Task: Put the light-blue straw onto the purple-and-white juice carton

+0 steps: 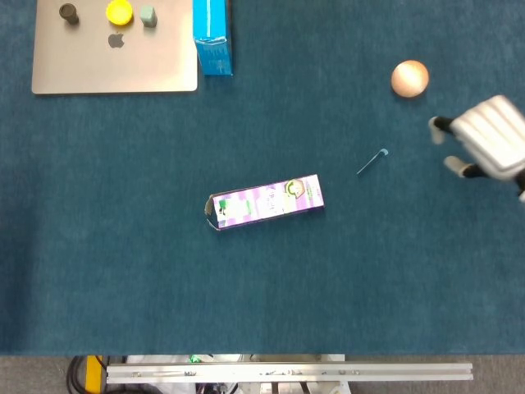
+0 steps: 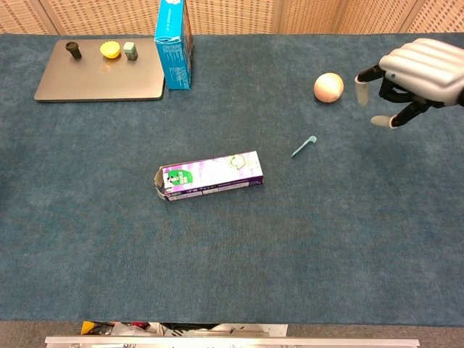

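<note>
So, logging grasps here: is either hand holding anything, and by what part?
Nothing is held. The right hand is apart from the straw; the left is out of view.

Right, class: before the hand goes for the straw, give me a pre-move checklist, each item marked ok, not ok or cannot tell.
1. Light-blue straw lies free on the cloth, nothing on it: ok.
2. Right hand holds nothing, fingers apart: ok.
3. Right hand over the straw: not ok, it hovers off to the straw's right.
4. Wooden ball clear of the straw: ok, though it lies near the hand's path.
5. Juice carton lies flat, broad face up: ok.
6. Left hand clear of the work area: ok, it shows in neither view.
</note>
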Robot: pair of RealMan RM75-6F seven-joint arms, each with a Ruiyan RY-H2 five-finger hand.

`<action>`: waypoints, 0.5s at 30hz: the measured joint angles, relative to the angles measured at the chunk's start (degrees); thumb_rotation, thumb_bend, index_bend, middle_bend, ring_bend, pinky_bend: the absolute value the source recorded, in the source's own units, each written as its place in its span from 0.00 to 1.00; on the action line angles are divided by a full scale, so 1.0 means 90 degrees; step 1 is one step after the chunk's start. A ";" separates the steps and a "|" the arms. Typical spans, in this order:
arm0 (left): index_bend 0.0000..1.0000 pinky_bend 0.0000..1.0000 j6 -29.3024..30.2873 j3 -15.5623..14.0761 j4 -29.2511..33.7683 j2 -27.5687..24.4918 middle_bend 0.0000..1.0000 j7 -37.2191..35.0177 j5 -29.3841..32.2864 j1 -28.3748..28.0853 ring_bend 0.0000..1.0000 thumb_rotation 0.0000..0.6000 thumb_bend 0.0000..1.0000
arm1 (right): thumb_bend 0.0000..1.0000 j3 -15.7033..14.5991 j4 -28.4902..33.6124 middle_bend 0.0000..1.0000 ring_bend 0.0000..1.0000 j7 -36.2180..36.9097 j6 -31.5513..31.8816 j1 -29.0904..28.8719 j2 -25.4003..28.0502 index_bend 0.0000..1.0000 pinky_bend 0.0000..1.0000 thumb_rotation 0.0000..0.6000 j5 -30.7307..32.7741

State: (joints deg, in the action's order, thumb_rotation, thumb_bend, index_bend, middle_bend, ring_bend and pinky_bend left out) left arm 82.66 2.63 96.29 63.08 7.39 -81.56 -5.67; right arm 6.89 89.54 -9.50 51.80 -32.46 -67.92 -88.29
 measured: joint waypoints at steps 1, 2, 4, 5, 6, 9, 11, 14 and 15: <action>0.13 0.27 0.0001 0.0005 -0.0008 0.0004 0.20 -0.0023 0.0006 0.0001 0.23 1.00 0.22 | 0.22 -0.0008 -0.0053 1.00 1.00 -0.0059 -0.0081 -0.0073 -0.0088 0.52 1.00 1.00 0.0014; 0.13 0.27 0.0002 0.0006 -0.0013 0.0007 0.20 -0.0036 0.0007 0.0002 0.23 1.00 0.22 | 0.22 -0.0018 -0.0126 1.00 1.00 -0.0133 -0.0177 -0.0165 -0.0207 0.52 1.00 1.00 0.0036; 0.13 0.27 -0.0001 0.0005 -0.0035 0.0019 0.20 -0.0065 0.0004 0.0003 0.23 1.00 0.22 | 0.22 -0.0034 -0.0243 1.00 1.00 -0.0239 -0.0313 -0.0284 -0.0381 0.53 1.00 1.00 0.0073; 0.13 0.27 -0.0006 0.0001 -0.0047 0.0026 0.20 -0.0074 0.0003 0.0003 0.23 1.00 0.22 | 0.22 -0.0044 -0.0329 1.00 1.00 -0.0313 -0.0395 -0.0350 -0.0496 0.53 1.00 1.00 0.0098; 0.13 0.27 -0.0011 -0.0002 -0.0059 0.0030 0.20 -0.0085 0.0004 0.0004 0.23 1.00 0.22 | 0.22 -0.0053 -0.0402 1.00 1.00 -0.0369 -0.0452 -0.0402 -0.0585 0.53 1.00 1.00 0.0117; 0.13 0.27 -0.0023 -0.0010 -0.0089 0.0039 0.20 -0.0131 0.0012 0.0011 0.23 1.00 0.22 | 0.22 -0.0085 -0.0662 1.00 1.00 -0.0550 -0.0648 -0.0567 -0.0881 0.54 1.00 1.00 0.0200; 0.13 0.27 -0.0024 -0.0014 -0.0125 0.0048 0.20 -0.0170 0.0022 0.0021 0.23 1.00 0.22 | 0.22 -0.0109 -0.0853 1.00 1.00 -0.0663 -0.0786 -0.0676 -0.1091 0.54 1.00 1.00 0.0278; 0.13 0.27 -0.0024 -0.0016 -0.0175 0.0048 0.20 -0.0240 0.0042 0.0038 0.23 1.00 0.22 | 0.22 -0.0133 -0.1148 1.00 1.00 -0.0788 -0.0932 -0.0814 -0.1397 0.54 1.00 1.00 0.0393; 0.13 0.27 -0.0024 -0.0016 -0.0193 0.0047 0.20 -0.0265 0.0050 0.0044 0.23 1.00 0.22 | 0.22 -0.0136 -0.1242 1.00 1.00 -0.0818 -0.0965 -0.0854 -0.1491 0.54 1.00 1.00 0.0427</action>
State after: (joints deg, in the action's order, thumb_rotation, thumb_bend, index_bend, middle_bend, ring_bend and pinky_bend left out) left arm 82.45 2.49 94.56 63.50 5.01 -81.11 -5.27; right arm 5.67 78.36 -16.87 43.11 -40.14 -81.34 -84.44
